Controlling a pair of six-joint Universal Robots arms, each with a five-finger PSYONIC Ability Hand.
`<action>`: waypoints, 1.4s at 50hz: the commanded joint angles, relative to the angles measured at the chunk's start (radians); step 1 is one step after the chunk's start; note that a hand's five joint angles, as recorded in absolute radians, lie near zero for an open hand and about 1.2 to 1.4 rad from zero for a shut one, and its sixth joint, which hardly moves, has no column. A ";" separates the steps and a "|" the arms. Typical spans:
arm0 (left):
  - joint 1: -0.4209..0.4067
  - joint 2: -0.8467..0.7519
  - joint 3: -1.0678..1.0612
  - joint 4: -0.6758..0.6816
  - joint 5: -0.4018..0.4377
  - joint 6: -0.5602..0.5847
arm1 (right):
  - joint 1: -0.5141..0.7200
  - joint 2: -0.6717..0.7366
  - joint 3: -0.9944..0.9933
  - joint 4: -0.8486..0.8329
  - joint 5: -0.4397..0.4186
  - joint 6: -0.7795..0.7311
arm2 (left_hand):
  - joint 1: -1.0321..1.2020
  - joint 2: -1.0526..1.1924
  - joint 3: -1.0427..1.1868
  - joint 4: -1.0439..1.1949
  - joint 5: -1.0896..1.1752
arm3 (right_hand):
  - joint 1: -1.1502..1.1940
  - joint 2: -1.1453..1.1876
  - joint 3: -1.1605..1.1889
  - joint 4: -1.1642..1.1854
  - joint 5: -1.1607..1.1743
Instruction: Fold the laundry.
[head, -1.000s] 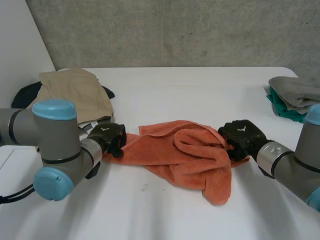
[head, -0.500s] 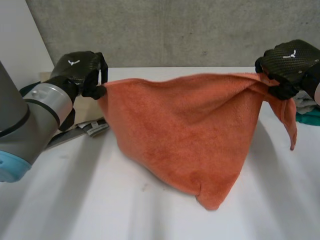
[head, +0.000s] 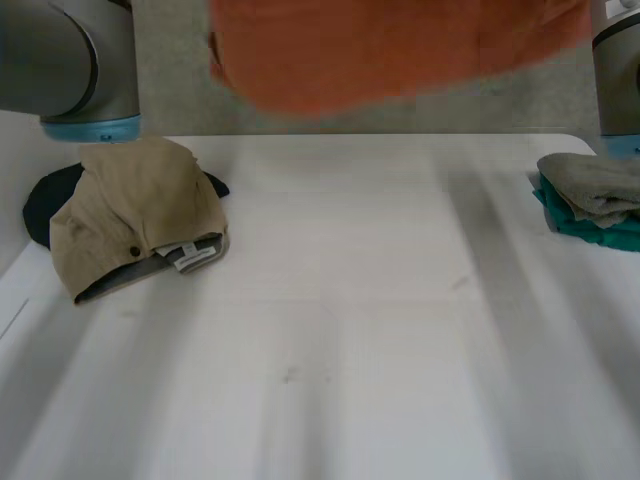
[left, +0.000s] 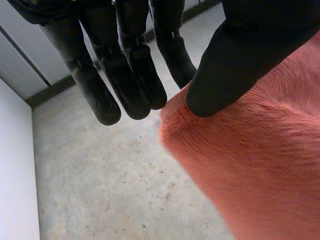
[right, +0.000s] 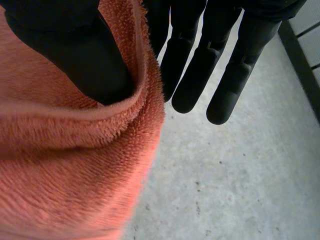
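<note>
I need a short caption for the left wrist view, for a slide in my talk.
Left hand pinching the edge of the orange towel between thumb and straight fingers, grey concrete behind.

The right hand (right: 220, 12) holds an orange towel (right: 65, 180) off the ground. Its thumb (right: 75, 57) presses into the cloth from one side, and the towel's hemmed edge curls up round the thumb and runs between it and the fingers (right: 192, 75). The fingers hang nearly straight, with their tips clear of the cloth and the nearest one just behind the edge. The towel bunches into thick folds under the thumb. Beyond the fingertips is a grey, speckled wall (right: 225, 190), with a dark strip (right: 299, 50) along its far side.
</note>
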 joint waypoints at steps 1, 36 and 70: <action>-0.007 0.060 -0.280 -0.120 0.001 0.002 | -0.010 0.002 0.088 0.230 -0.043 0.053 | 0.257 0.199 0.204 0.197 0.237 | 0.311 0.230 0.211 0.199 0.244; -0.062 0.114 -0.915 -0.209 -0.019 0.172 | -0.176 0.094 0.587 0.518 -0.112 0.585 | 0.257 0.199 0.204 0.197 0.237 | -0.475 -0.556 -0.575 -0.587 -0.542; -0.004 0.460 -0.896 -0.430 -0.018 0.167 | -0.272 -0.347 0.635 0.683 -0.125 0.225 | 0.257 0.199 0.204 0.197 0.237 | 0.311 0.230 0.211 0.199 0.244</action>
